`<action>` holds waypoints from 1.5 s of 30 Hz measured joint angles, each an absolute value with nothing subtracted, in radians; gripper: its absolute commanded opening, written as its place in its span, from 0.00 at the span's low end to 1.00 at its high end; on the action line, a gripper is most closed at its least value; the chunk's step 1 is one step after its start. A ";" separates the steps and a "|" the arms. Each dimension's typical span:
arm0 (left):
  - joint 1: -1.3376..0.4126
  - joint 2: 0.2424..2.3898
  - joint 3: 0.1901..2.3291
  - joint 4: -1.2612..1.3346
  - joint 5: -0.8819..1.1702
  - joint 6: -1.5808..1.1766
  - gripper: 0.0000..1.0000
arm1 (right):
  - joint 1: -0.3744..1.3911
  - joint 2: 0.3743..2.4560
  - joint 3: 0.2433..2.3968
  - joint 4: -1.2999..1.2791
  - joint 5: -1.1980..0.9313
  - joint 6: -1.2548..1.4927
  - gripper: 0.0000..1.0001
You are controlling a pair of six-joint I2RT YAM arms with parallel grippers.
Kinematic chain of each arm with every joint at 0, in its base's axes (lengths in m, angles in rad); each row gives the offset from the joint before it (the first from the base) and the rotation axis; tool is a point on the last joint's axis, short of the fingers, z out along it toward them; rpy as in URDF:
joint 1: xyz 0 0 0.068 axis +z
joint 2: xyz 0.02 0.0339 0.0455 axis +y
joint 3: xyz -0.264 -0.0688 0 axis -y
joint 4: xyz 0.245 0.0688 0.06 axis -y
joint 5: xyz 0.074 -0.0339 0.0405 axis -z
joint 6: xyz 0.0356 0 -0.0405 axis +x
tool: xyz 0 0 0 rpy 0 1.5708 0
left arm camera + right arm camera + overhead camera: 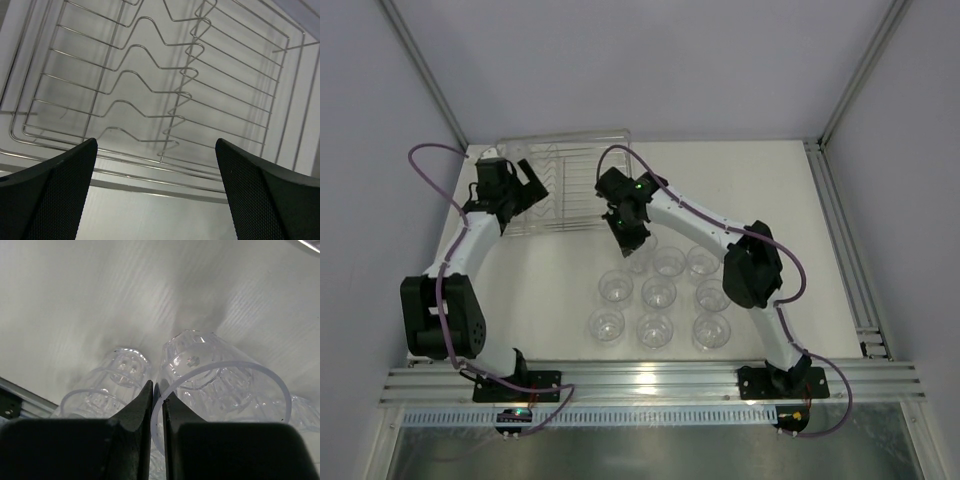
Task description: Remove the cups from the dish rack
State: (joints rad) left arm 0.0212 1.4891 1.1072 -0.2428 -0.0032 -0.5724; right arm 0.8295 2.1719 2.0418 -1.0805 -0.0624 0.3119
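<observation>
A white table [560, 300] carries everything, and the dish rack [582, 205] sits toward its far left part, close to the back wall. The rack is a rectangular basket of thin silvery wire, its long axis running left to right along that wall, with parallel bars across the floor and a row of bent upright wire dividers [172, 107] running front to back. The left arm [470, 250] reaches to the rack's left end, and the right arm [720, 235] bends in from the right to a spot just off the rack's near right corner. Near and to the right of the rack stand the cups [659, 292]: small, clear, colourless plastic with a faceted pattern, mouths up, eight that can be counted in three loose rows, close together but apart from the rack. The left gripper [156, 145] hangs over the rack's wires with its two dark fingers spread wide, nothing between them. The right gripper [156, 400] is pinched tight on the rim of one cup [200, 360], mouth toward the wrist and base toward the table, just above the row nearest the rack.
</observation>
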 measured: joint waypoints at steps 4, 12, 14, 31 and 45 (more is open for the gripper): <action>0.021 1.564 1.161 -0.249 -0.064 -0.509 1.00 | 0.829 2.172 2.015 -1.102 -0.012 0.289 0.04; 0.021 1.721 1.318 -0.236 -0.176 -0.406 1.00 | 0.831 2.172 1.979 -1.111 0.020 0.262 0.11; 0.021 1.771 1.352 -0.225 -0.200 -0.386 1.00 | 0.833 2.172 1.968 -1.111 0.025 0.259 0.15; 0.022 1.931 1.370 -0.032 -0.306 -0.324 1.00 | 0.865 2.129 1.909 -1.135 -0.007 0.239 0.78; 0.022 2.120 1.694 0.019 -0.273 -0.320 1.00 | 0.863 2.050 2.015 -1.180 -0.038 0.229 0.86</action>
State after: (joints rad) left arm 0.0216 2.1204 1.6936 0.0185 -0.2733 -0.3199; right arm 0.8627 2.0502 2.0151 -1.1801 -0.0380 0.2295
